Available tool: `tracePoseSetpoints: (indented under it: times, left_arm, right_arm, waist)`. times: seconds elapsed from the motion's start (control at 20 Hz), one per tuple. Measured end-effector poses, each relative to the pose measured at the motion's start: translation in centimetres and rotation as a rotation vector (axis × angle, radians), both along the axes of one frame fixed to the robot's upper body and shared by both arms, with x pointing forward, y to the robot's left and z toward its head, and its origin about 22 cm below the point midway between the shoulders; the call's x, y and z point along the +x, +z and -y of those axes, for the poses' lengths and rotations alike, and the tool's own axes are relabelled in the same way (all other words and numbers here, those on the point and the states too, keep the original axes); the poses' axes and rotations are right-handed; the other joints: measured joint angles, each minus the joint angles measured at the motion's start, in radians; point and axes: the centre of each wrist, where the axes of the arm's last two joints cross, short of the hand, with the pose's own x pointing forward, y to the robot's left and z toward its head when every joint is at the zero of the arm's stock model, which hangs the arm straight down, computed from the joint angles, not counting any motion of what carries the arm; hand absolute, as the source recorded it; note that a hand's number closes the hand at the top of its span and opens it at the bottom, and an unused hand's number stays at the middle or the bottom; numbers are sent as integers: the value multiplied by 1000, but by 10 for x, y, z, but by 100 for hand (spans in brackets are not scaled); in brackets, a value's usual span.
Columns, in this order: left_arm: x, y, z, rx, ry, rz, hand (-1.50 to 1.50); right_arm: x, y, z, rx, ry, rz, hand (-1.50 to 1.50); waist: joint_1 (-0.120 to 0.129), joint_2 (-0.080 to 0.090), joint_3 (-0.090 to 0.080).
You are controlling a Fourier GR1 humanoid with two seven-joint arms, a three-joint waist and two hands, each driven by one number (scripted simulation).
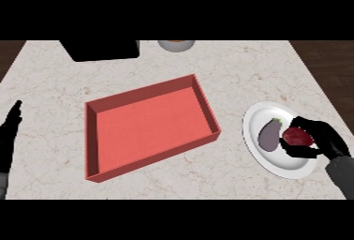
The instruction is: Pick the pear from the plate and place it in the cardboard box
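Head view: right hand (319, 139) curls round the red pear (296, 136) on the plate (257, 117), an eggplant (269, 134) just beside it. Left of the plate lies the box (149, 126) on the marble desk (276, 70); left of the box, the left hand (10, 129) rests open.

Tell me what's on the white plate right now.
On the plate: a purple eggplant and a reddish pear, with the right hand curled round the pear, covering its far side.

I'm looking down at a kitchen: a pale marbled counter (276, 70) is filling the view with dark wood floor (325, 56) showing past its edges, a white plate (257, 140) is carrying an aubergine (268, 134), and a bowl (176, 45) is sitting at the far edge
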Motion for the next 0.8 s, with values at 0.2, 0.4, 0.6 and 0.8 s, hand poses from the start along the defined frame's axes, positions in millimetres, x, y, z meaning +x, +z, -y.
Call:
tracePoseSetpoints:
  times: [0.2,0.4,0.6,0.8]
  left_arm:
    - [-6,-2,-7,6,21,-11,0]
    - [-10,-7,-5,-1,18,-19,0]
    - [-11,-6,-4,2,10,-18,0]
    - [-9,-5,0,-3,-5,-14,0]
  right_arm:
    - [3,-3,-16,-50,-136,101,150]
    - [24,8,-53,-68,-154,260,150]
    - [44,22,-101,-49,-128,372,150]
    - [57,37,-163,20,-99,423,150]
  waist:
    - [-13,-6,2]
    - [-11,-7,3]
    - [-2,-7,4]
    - [12,-3,8]
